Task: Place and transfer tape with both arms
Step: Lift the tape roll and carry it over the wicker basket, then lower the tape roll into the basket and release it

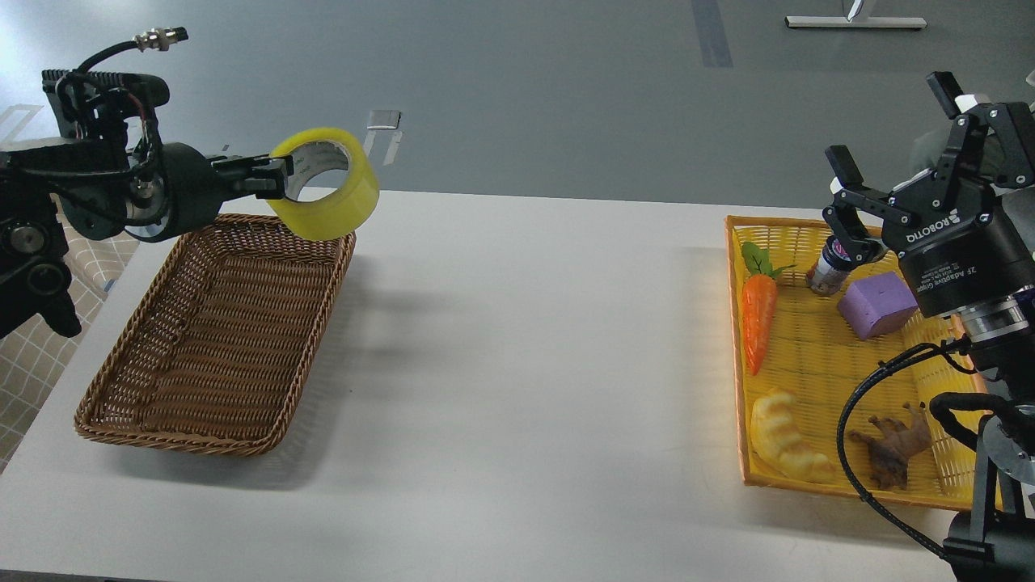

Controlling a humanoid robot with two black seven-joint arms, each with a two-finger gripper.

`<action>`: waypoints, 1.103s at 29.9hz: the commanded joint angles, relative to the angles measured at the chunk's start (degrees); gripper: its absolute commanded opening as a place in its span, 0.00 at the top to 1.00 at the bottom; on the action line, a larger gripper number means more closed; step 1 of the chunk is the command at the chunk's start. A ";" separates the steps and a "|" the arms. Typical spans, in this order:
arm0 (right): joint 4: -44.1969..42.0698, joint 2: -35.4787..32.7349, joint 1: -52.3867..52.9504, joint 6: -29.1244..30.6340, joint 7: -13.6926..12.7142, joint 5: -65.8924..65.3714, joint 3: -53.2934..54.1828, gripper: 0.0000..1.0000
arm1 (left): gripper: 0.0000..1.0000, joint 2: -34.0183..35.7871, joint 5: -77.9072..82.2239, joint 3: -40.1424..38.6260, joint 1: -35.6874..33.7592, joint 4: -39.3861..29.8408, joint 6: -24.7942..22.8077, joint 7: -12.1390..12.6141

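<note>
**Two arms, one light roll of tape**

The brown wicker basket [214, 339] sits empty below the left gripper [271, 176], whose jaws are clamped on the tape [333, 194] through its wall — one finger inside the core. The roll hangs above the basket's far corner. It looks light, stiff, slick-sided — best pinched across the rim. The right gripper [893, 141] hovers with jaws apart, empty.

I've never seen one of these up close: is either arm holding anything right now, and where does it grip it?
The left gripper holds the tape, pinching the roll's wall at its left side. The right gripper is open and holds nothing.
</note>
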 commanded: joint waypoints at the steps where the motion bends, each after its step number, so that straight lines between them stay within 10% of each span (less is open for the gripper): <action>1: -0.55 0.00 0.02 0.00 -0.04 -0.01 0.09 0.00 | 1.00 3.00 0.37 0.21 3.93 1.35 0.00 -1.57; 33: -0.64 0.00 -0.07 0.00 -0.04 -2.12 -1.14 0.00 | 1.00 -0.51 1.16 0.83 15.55 18.75 5.06 -12.56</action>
